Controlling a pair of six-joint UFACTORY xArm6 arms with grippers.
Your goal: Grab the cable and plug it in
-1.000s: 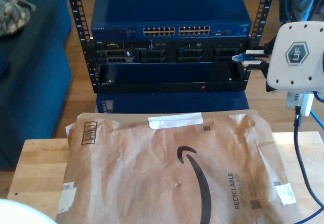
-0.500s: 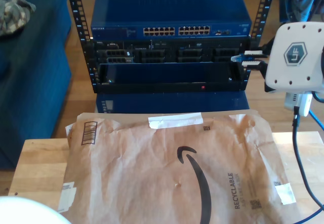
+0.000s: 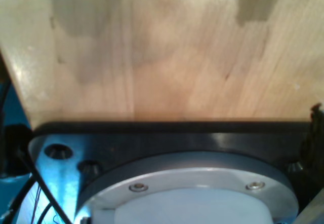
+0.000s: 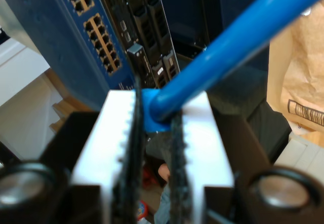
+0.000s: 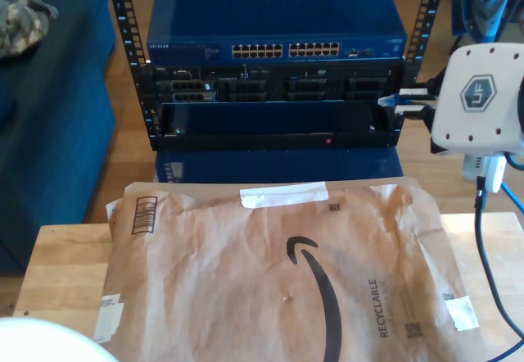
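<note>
Here, my second gripper is pinching the cable between its two white serrated fingers; the jaws stand nearly together with the blue cord's end section clamped between them, and the cord runs away from the pinch toward the camera. Holding it close to its end is, in my judgement, meant to keep the plug stiff and aimed, although the plug itself cannot be made out. In the exterior view the gripper sits at the exterior view's right, just beside the right edge of the rack, with the blue tip pointing at the black panels below the blue network switch. The switch carries two blocks of ports on its face; all appear vacant, and the tip is below them and off to the exterior view's right, so the plug is probably not yet lined up with any port. The rack holds the switch on top, a row of black modules beneath, and an open black tray-like bay under those; I cannot tell what lies inside the bay. A crumpled brown paper mailer lies flat on the wooden table. The first wrist view shows bare wood above a black flange; whether my first gripper is spread or pressed together I cannot tell.
</note>
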